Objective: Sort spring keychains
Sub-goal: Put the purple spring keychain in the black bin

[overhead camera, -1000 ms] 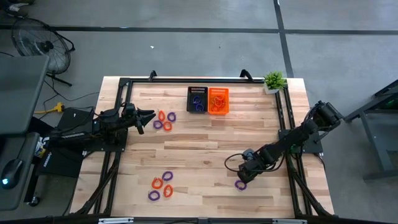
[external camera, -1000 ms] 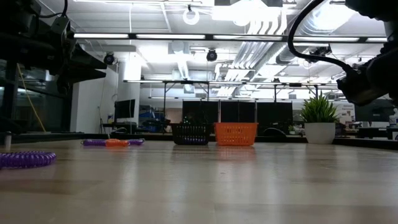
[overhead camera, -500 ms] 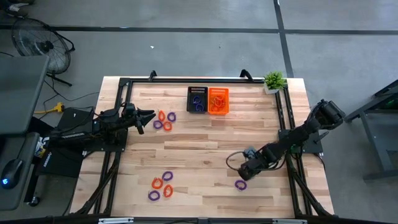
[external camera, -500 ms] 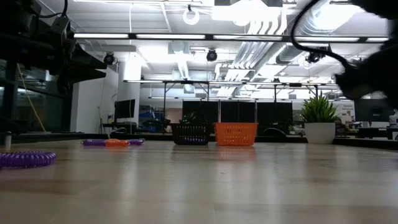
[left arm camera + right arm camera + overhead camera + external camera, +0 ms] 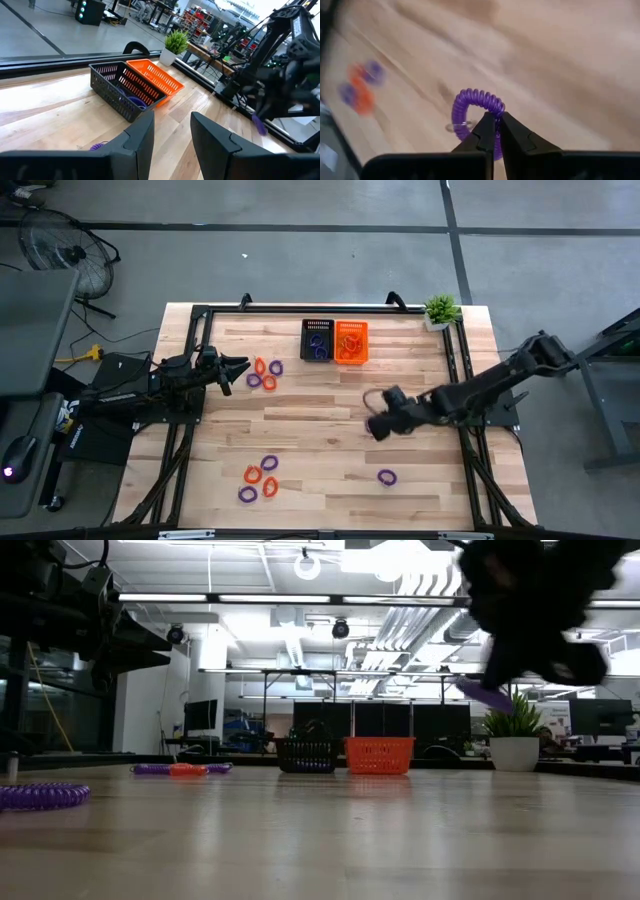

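My right gripper [image 5: 374,425] hangs above the table's middle right, shut on a purple spring keychain [image 5: 477,102], which also shows in the low view as a purple spring keychain [image 5: 487,695] below the blurred hand. Another purple keychain [image 5: 387,476] lies flat on the table nearer the front. Mixed orange and purple keychains lie in two groups, one [image 5: 265,374] far left and one [image 5: 260,478] near left. My left gripper [image 5: 240,365] waits open and level beside the far-left group. At the far edge stand a black basket [image 5: 318,340] and an orange basket [image 5: 351,341]. My right gripper pinches the purple keychain's coil [image 5: 482,116] between its two fingertips [image 5: 512,131], at one spot on the loop. The fingers slant downward. The loop stands out beyond the tips, its small metal ring [image 5: 460,126] beside it, lifted clear of the table.
A small potted plant [image 5: 441,310] stands at the far right corner. A black frame rail [image 5: 300,307] runs along the far edge and down both sides. Bare wood [image 5: 310,420] lies between the baskets and the near keychains.
My right gripper has risen from the near right of the table and swung toward the far edge and the left, tipping from steeply down to a slant. It carries a purple keychain lifted clear. The other purple keychain stays where it lay.
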Controlling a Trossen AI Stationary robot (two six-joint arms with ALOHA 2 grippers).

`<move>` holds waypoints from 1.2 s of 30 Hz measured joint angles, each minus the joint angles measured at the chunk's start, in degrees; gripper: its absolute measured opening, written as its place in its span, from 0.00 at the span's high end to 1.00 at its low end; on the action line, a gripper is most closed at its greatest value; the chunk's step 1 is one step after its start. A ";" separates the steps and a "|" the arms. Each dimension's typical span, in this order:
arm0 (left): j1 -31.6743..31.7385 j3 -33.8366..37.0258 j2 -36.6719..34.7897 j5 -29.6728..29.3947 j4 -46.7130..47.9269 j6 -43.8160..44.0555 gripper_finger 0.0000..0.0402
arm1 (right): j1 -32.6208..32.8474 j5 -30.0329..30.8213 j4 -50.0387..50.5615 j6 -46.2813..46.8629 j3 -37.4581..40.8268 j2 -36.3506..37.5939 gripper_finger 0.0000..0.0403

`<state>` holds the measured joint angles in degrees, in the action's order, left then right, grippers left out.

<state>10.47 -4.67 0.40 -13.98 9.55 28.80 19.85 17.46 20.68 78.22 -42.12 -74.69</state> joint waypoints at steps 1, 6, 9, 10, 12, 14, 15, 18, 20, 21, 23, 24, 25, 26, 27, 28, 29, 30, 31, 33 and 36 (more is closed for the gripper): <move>-0.01 0.02 -0.02 -0.01 -0.01 0.00 0.69 | -1.56 0.79 -2.25 -2.03 -0.04 0.37 0.98; 0.01 0.00 0.00 0.00 -0.01 0.00 0.69 | -10.17 1.29 -15.52 -13.38 -0.05 0.89 0.99; 0.00 0.00 0.01 -0.01 -0.01 0.00 0.69 | -15.55 1.01 -23.10 -18.98 -0.08 0.75 0.98; 0.01 0.01 0.00 -0.02 -0.01 0.02 0.69 | -17.28 0.99 -24.96 -20.74 -0.09 0.74 0.98; -0.01 0.00 0.01 0.00 -0.01 0.00 0.69 | -20.58 0.80 -28.59 -24.03 -0.09 0.74 0.99; 0.01 0.02 0.01 -0.01 -0.01 0.00 0.69 | -23.80 0.38 -31.52 -26.96 -0.09 0.74 0.99; 0.01 0.02 0.01 -0.02 -0.01 0.00 0.69 | -25.34 -0.14 -32.91 -28.41 -0.09 0.74 0.99; 0.00 0.00 -0.01 0.00 0.00 0.00 0.69 | -29.74 -2.00 -37.43 -32.50 -0.12 0.40 0.98; 0.00 0.00 0.01 -0.01 -0.01 0.01 0.69 | -32.25 -3.63 -39.69 -35.10 -0.12 0.32 0.98; 0.00 0.00 0.00 0.00 -0.01 0.00 0.69 | -33.29 -4.05 -40.71 -36.31 -0.14 0.08 0.98; -0.01 0.00 -0.02 -0.02 0.01 0.00 0.69 | -35.24 -4.75 -42.09 -38.42 -0.20 -0.16 0.99; 0.01 0.00 0.01 -0.02 0.01 0.00 0.69 | -36.15 -5.32 -42.19 -39.32 -0.26 -0.40 0.99; -0.01 0.01 -0.01 -0.02 0.00 0.00 0.69 | -36.94 -5.85 -42.10 -40.38 -0.71 -1.09 0.99; 0.00 0.00 -0.01 0.01 -0.01 0.00 0.69 | -37.69 -6.69 -42.11 -41.69 -1.54 -1.80 0.99; -0.01 0.02 0.01 0.01 0.00 0.00 0.69 | -38.41 -7.61 -42.08 -43.16 -2.52 -2.64 0.98; 0.00 0.01 0.01 -0.03 -0.01 0.00 0.69 | -38.90 -8.48 -41.53 -44.68 -3.84 -3.87 0.98; 0.00 0.00 -0.01 0.00 -0.01 0.00 0.69 | -39.37 -9.57 -40.73 -46.44 -5.66 -5.31 0.98; 0.01 0.01 -0.01 0.00 -0.01 0.00 0.69 | -39.91 -10.82 -39.55 -48.00 -7.93 -6.96 0.98; 0.00 0.01 0.01 0.07 0.00 0.00 0.69 | -40.43 -12.10 -37.45 -49.53 -10.43 -8.62 0.99; 0.01 0.02 -0.02 0.14 0.00 0.00 0.69 | -41.43 -14.83 -31.62 -52.86 -15.99 -12.55 0.99; 0.00 0.01 -0.01 0.22 0.01 0.00 0.69 | -43.07 -17.42 -20.50 -58.04 -25.28 -18.43 0.98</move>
<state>10.47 -4.66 0.39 -13.76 9.56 28.80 -23.22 0.04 0.18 20.18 -67.40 -93.12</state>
